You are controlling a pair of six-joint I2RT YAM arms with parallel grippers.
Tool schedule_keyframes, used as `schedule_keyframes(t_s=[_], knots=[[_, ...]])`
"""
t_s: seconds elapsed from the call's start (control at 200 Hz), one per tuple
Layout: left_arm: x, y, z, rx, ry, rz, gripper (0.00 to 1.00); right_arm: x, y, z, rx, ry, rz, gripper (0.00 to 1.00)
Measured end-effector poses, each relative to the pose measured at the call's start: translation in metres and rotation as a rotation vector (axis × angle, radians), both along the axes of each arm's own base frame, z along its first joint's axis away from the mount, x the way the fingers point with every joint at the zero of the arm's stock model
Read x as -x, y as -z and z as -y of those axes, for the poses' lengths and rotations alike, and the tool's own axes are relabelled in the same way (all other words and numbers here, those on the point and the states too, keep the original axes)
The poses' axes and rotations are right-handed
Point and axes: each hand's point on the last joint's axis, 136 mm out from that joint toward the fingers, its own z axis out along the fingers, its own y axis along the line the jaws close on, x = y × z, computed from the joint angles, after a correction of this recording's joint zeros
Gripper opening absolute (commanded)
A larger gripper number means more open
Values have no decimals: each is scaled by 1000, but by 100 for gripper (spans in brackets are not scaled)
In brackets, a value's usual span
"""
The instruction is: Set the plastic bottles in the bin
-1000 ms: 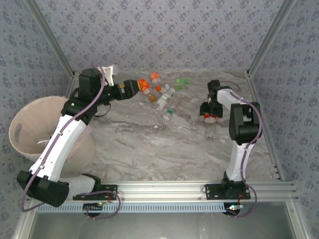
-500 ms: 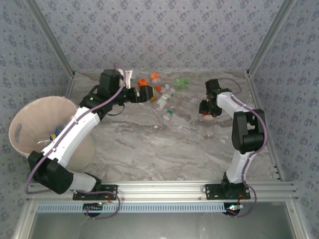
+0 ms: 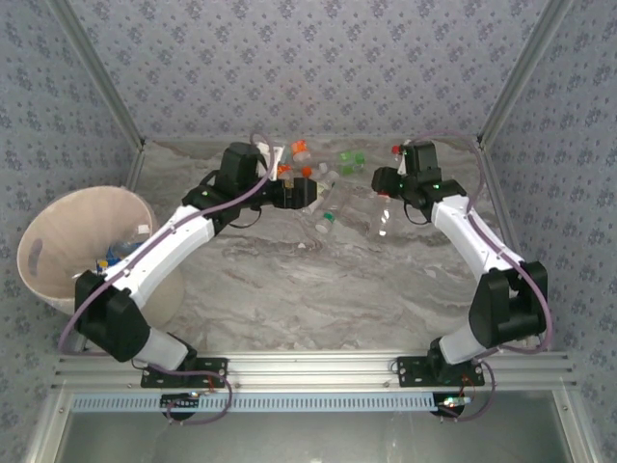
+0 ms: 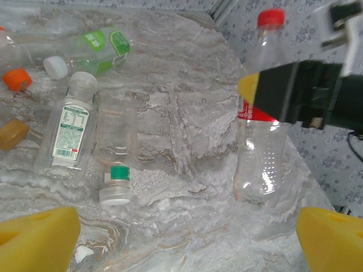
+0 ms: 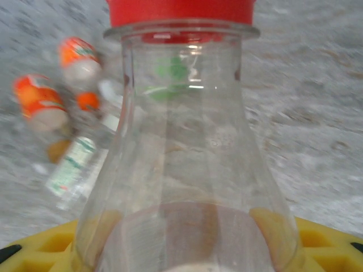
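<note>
Red-capped bottle (image 4: 264, 147), clear plastic, upright, clenched at the shoulder between the yellow pads (image 5: 51, 241) of the right hand (image 3: 386, 180), just right of the far-centre pile of plastic bottles (image 3: 323, 183). Cannot tell whether its base touches the tabletop (image 3: 289, 280). Left hand (image 4: 187, 243) spread wide, grasping nothing, high over the near side of that pile, pointing right toward the gripped bottle. Loose on the marble ahead of it, lying flat: white-label bottle (image 4: 67, 130), green-band bottle (image 4: 115, 150) just beside, green-label bottle (image 4: 99, 48) farther off. Well apart at near left: pale pink bin (image 3: 58, 231), with a blue-marked bottle (image 3: 116, 253) already inside.
</note>
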Motion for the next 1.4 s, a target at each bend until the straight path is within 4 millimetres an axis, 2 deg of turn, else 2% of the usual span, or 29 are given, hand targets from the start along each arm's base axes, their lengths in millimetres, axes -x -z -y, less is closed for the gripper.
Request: schedule_keyframes(t_s=[0.115, 0.245, 0.37, 0.57, 0.68, 0.774, 0.939, 1.039, 1.314, 1.399], knots=[[-4, 14, 12, -22, 33, 8, 98, 0, -22, -29, -97, -36, 65, 47], [1, 21, 28, -41, 88, 36, 98, 0, -40, -57, -201, -82, 113, 47], [7, 23, 45, -34, 145, 55, 98, 0, -53, -73, -280, -111, 137, 47], [4, 35, 67, -40, 178, 62, 98, 2, -74, -95, -402, -150, 167, 48], [2, 37, 74, -44, 189, 64, 97, 4, -80, -101, -448, -158, 165, 48], [-5, 36, 82, -44, 198, 78, 92, 6, -87, -109, -496, -179, 167, 48], [-8, 30, 91, -36, 224, 93, 72, 3, -88, -111, -543, -161, 153, 49], [-7, 27, 95, -29, 240, 99, 63, 3, -87, -111, -560, -157, 143, 56], [-8, 27, 96, -35, 234, 111, 55, 4, -84, -104, -602, -169, 97, 73], [-9, 28, 95, -42, 233, 126, 53, 6, -80, -100, -640, -167, 60, 82]])
